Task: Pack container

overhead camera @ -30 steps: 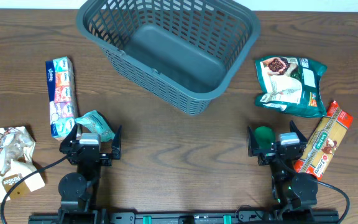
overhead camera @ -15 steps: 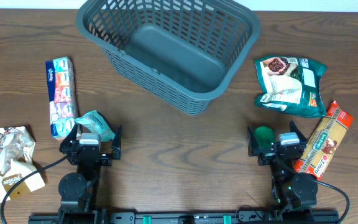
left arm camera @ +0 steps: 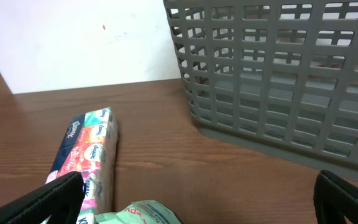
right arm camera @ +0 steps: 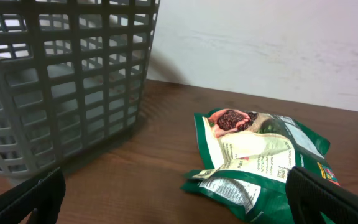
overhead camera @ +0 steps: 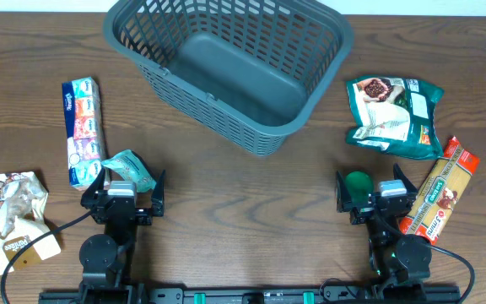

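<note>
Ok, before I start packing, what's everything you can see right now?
container: one, dark grey, far centre, empty
tissue pack: one, blue and red, left of the container
small packet: one, teal, at the left gripper
crumpled bag: one, beige and brown, near left edge
snack bag: one, green, right of the container
pasta pack: one, orange-red, near right
round object: one, green, at the right gripper
table: one, brown wood
left gripper: one, black, open
right gripper: one, black, open
</note>
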`<state>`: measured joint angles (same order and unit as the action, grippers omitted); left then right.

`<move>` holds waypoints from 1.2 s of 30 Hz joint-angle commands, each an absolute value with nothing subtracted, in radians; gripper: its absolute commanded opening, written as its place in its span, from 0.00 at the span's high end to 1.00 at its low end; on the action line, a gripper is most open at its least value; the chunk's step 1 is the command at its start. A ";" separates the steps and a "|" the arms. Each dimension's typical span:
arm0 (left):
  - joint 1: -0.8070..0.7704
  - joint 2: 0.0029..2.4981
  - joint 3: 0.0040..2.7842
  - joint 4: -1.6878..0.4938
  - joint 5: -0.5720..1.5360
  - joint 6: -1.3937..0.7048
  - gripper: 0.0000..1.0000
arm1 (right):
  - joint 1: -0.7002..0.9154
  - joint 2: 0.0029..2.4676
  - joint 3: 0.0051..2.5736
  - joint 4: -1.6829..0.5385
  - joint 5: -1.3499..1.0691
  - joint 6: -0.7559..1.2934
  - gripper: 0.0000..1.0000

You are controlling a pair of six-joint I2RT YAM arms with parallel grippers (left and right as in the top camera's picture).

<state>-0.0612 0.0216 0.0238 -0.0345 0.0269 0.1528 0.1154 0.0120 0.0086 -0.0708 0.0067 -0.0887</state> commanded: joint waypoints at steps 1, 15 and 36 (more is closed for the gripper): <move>-0.065 0.024 0.004 -0.070 0.026 0.136 0.01 | 0.109 0.005 0.006 -0.074 -0.008 -0.101 0.01; -0.065 0.199 0.320 -0.096 0.026 -0.065 0.01 | 0.110 0.044 0.084 -0.044 -0.001 0.288 0.01; -0.065 1.356 1.961 -1.356 0.157 0.107 0.01 | 0.110 1.087 1.393 -1.106 -0.259 0.265 0.01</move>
<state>-0.0620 1.2961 1.8206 -1.2629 0.1326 0.0193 0.1154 1.0023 1.2541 -1.0271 -0.2192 0.2806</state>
